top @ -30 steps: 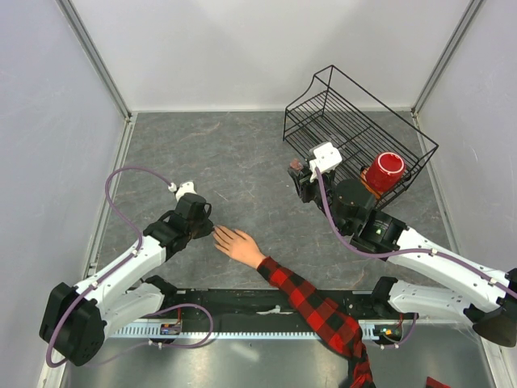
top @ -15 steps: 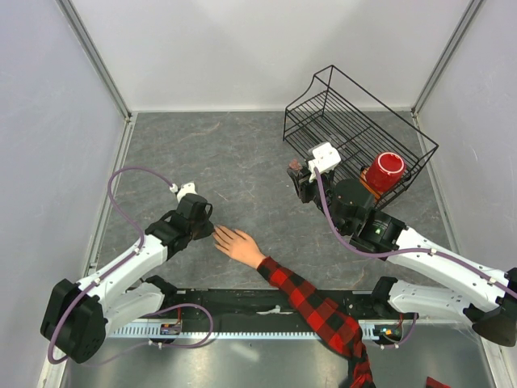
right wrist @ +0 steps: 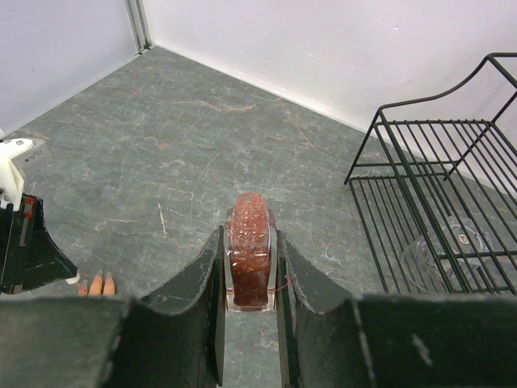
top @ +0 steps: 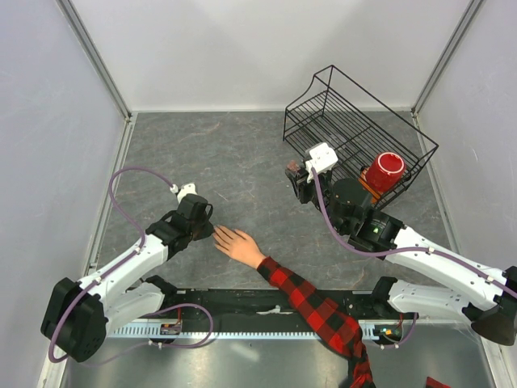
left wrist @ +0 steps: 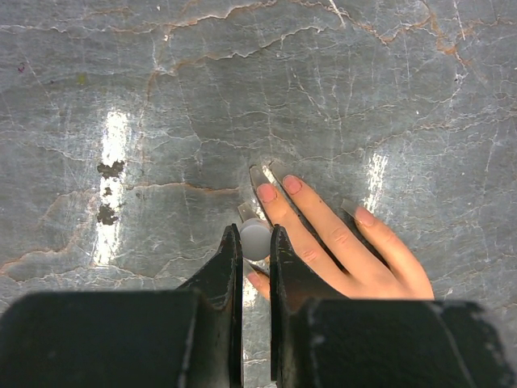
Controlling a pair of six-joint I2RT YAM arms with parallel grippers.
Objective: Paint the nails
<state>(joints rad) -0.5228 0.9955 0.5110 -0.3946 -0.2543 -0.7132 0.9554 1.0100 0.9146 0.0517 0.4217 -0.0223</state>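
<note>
A pale hand (top: 234, 242) with spread fingers lies flat on the grey table, on an arm in a red-and-black plaid sleeve (top: 311, 303). In the left wrist view its pink nails (left wrist: 266, 192) show at the fingertips. My left gripper (left wrist: 255, 234) is shut on a small white round cap (left wrist: 255, 241), directly over the near fingers; it stands at the fingertips in the top view (top: 208, 230). My right gripper (right wrist: 250, 236) is shut on a small bottle of dark red glittery polish (right wrist: 251, 259), held above the table beside the basket (top: 295, 171).
A black wire basket (top: 355, 121) stands at the back right, tilted, with a red cup (top: 384, 171) at its near edge. In the right wrist view the basket (right wrist: 452, 202) is to the right and my left arm (right wrist: 20, 234) at the far left. White walls enclose the table.
My right gripper has shifted slightly left with the bottle. The left gripper and the hand have barely moved.
</note>
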